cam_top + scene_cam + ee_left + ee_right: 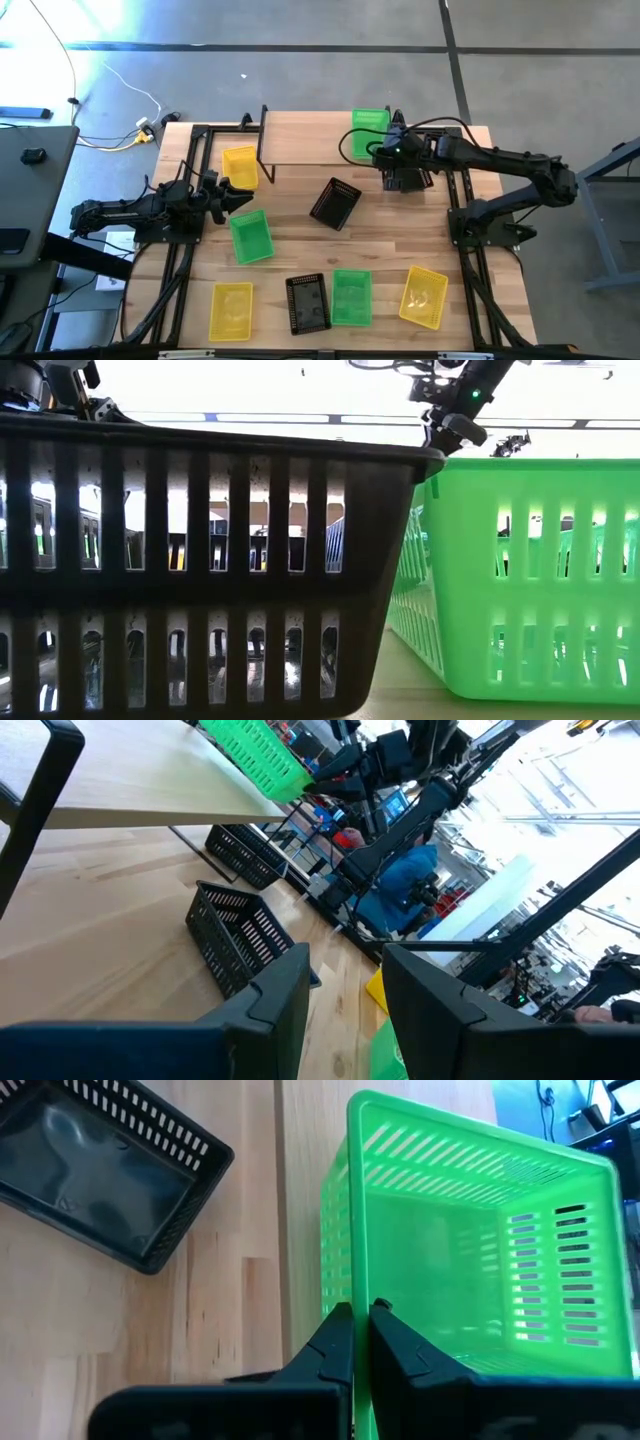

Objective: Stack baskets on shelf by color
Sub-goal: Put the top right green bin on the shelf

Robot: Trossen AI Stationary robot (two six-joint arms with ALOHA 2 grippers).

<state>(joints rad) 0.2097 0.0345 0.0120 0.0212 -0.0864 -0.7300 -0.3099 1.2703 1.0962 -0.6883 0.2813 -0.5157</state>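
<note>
The shelf (310, 140) stands at the table's far side. One green basket (369, 127) is on its right end, and my right gripper (384, 150) is shut on it (360, 1335). On the table lie a yellow basket (240, 166), a green one (250, 237) and a black one (335, 203). Near the front edge are yellow (231, 310), black (307, 302), green (351, 297) and yellow (424, 296) baskets. Another black basket (408, 180) is partly hidden under the right arm. My left gripper (228, 197) is open (345, 990) between the yellow and green baskets at the left, touching nothing. My right gripper pinches a side wall of the green basket at its rim (352, 1295), with one finger (330, 1345) outside the wall and one (400, 1345) inside. The fingers come from above and from the table's right. The basket is open side up over the shelf's right end (255, 755); whether its bottom rests on the plank I cannot tell.
The shelf's left and middle plank (150, 785) is bare wood. In the low view the front black basket (200, 560) and green basket (520, 580) fill the picture. Cables and a grey unit lie on the floor left of the table. People and equipment show beyond the table.
</note>
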